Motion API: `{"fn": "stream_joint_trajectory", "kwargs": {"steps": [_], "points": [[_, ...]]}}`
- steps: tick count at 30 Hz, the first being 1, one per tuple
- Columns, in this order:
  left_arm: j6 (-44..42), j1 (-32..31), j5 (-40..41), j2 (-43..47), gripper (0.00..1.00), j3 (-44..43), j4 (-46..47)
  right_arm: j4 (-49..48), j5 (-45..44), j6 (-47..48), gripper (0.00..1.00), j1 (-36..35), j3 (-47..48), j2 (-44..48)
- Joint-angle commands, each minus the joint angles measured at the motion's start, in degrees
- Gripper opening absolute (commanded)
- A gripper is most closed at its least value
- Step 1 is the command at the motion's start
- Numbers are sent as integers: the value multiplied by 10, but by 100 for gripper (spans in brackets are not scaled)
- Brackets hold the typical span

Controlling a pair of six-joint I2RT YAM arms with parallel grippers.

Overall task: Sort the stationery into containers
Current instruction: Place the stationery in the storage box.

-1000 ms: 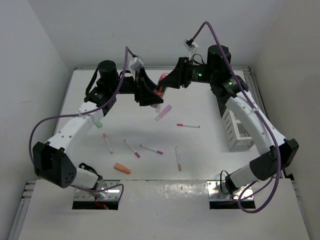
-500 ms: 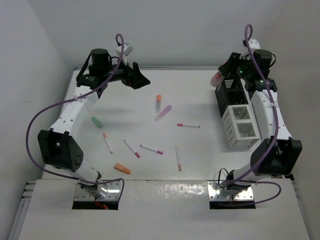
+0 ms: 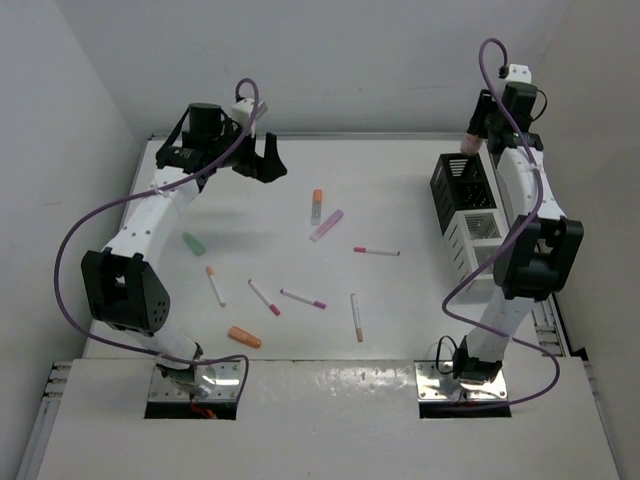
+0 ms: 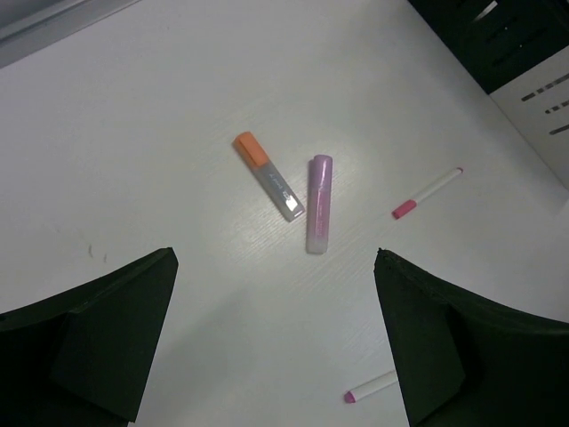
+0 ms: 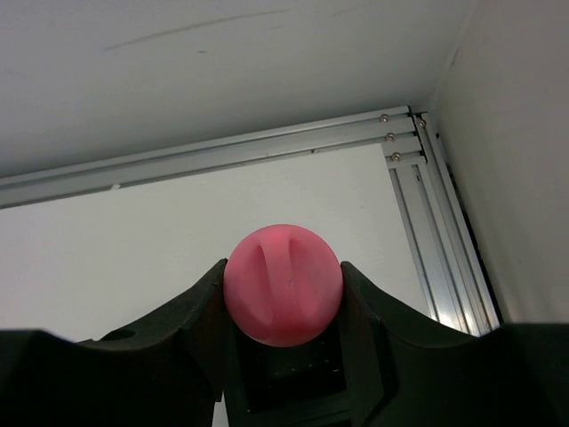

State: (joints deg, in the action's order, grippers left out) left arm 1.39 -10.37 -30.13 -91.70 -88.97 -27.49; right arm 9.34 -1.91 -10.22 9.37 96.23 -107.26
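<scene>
On the left, the left gripper [image 3: 262, 158] hangs spread wide and empty, raised off the table [image 3: 400, 190] at its far-left side. That height looks deliberate: its wrist view takes in the orange-capped marker [image 4: 269, 176] and the lilac piece [image 4: 319, 203] lying just beside each other, likely the next pick. The left arm runs up the left edge, elbow bent, wrist turned in toward the centre.

Mid-table, a mint-green piece [image 3: 194, 243], an orange piece [image 3: 244, 337] and several thin pink-tipped pens [image 3: 303, 298] lie scattered and unsorted.

Over to the right, the right gripper [image 5: 283, 285] pinches a pink piece [image 5: 283, 283] end-on, poised at the far edge of the black holder [image 3: 460, 185], apparently for a drop-in. The white rack [image 3: 478, 245] sits just nearer. The right arm is stretched long toward the back-right corner.
</scene>
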Motion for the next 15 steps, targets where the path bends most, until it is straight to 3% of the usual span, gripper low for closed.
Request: {"fn": "stream_joint_trajectory", "kwargs": {"steps": [1,15], "points": [[-11,9,7,1,100,-1,9,-43,-33,9,0,-6,12,5],[-4,10,11,-14,100,14,25,-87,-13,5,0,4,-89,12]]}}
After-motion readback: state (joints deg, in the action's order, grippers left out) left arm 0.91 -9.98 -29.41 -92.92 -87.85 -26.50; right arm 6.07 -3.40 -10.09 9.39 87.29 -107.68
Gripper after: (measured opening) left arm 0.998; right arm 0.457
